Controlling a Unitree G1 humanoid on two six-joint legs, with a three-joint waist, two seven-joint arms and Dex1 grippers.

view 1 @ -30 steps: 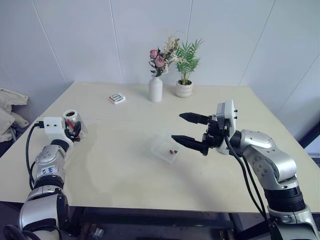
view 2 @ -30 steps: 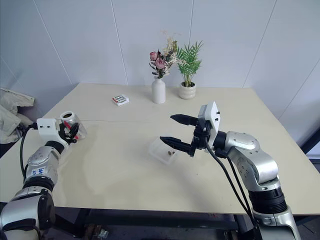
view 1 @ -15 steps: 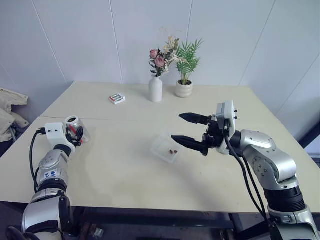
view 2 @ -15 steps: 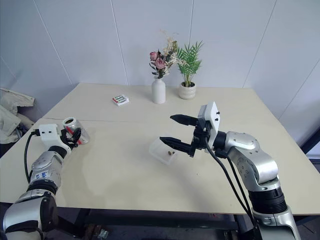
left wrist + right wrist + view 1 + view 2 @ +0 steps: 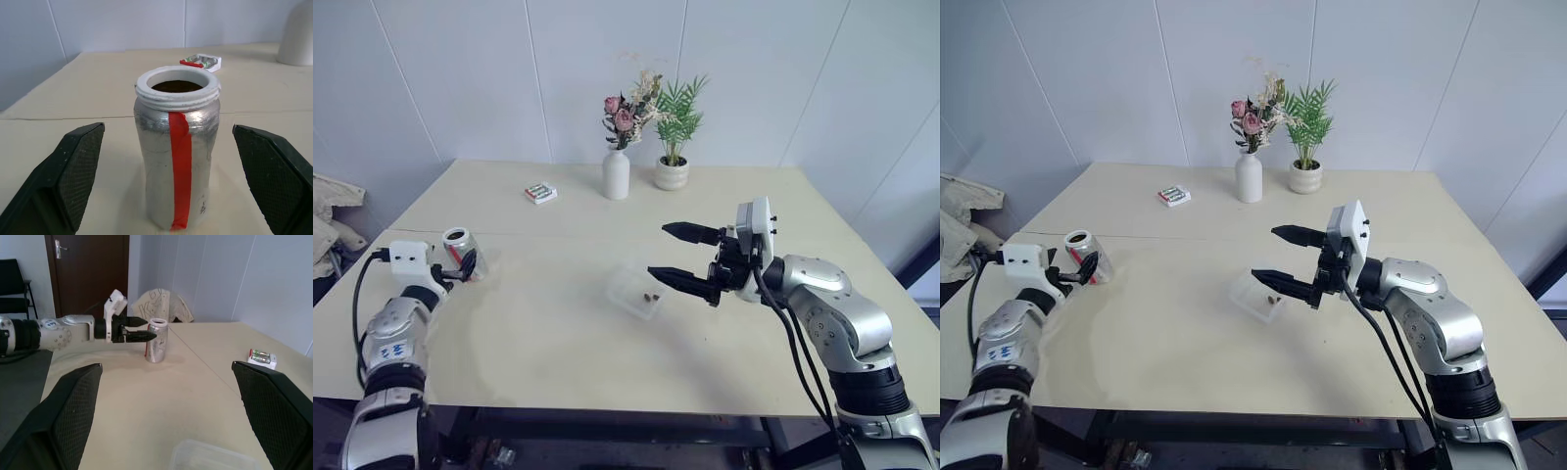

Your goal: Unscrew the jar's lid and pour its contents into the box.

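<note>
The jar [image 5: 177, 154] stands straight up, open mouth at twelve o'clock. The left gripper [image 5: 166, 181] is wide open around it, holding nothing.

The right gripper [image 5: 683, 256] is wide open too, empty, above the box [image 5: 634, 291].

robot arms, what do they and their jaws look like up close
Both arms are silver-grey metal with black joint rings and loose black cables. Each wrist carries a white block. The left gripper and right gripper have black tapered jaws with cross-hatched inner pads. The left forearm bears a small blue-printed label.

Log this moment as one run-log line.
left gripper: open, jar upright between fingers, lid off | right gripper: open above box | contents: in box
</note>
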